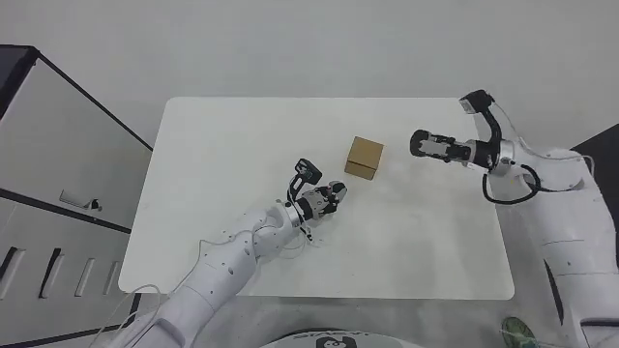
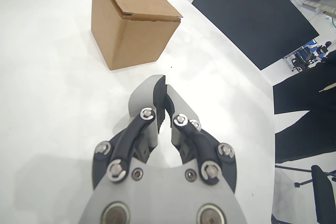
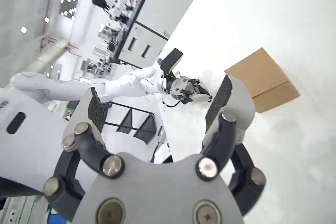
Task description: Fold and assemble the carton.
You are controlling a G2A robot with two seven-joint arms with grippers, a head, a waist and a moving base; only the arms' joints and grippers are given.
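- Carton [image 1: 365, 158]: small brown cube, sits on the white counter [image 1: 242, 155] about mid, a bit to the far-right of centre. Nothing touches it.
- Looks nearly closed. From the left wrist view a top flap edge runs along one rim w/ a thin gap at the corner, so prob. not fully tucked.
- Left hand [image 2: 163, 80]: fingers pressed together, holding nothing, low over the counter just near-left of the carton, pointing at it.
- Right hand [image 1: 418, 143]: fingers spread wide, empty, off to the right of the carton, apart from it, aimed its way.
- Handling, my guess: plain card, hollow, so v. light. Stiff along folds and corners, but flat panels will bow in if squeezed mid-face.
- Counter looks smooth, so a one-sided push will likely just skid the carton. Needs bracing from the opposite side.
- Where to hold: across two opposite walls, close to the upright edges, light pinch. Other hand presses the loose flap rim down near its corner.
- Risk: too hard a squeeze dents a wall or pops the flap open.
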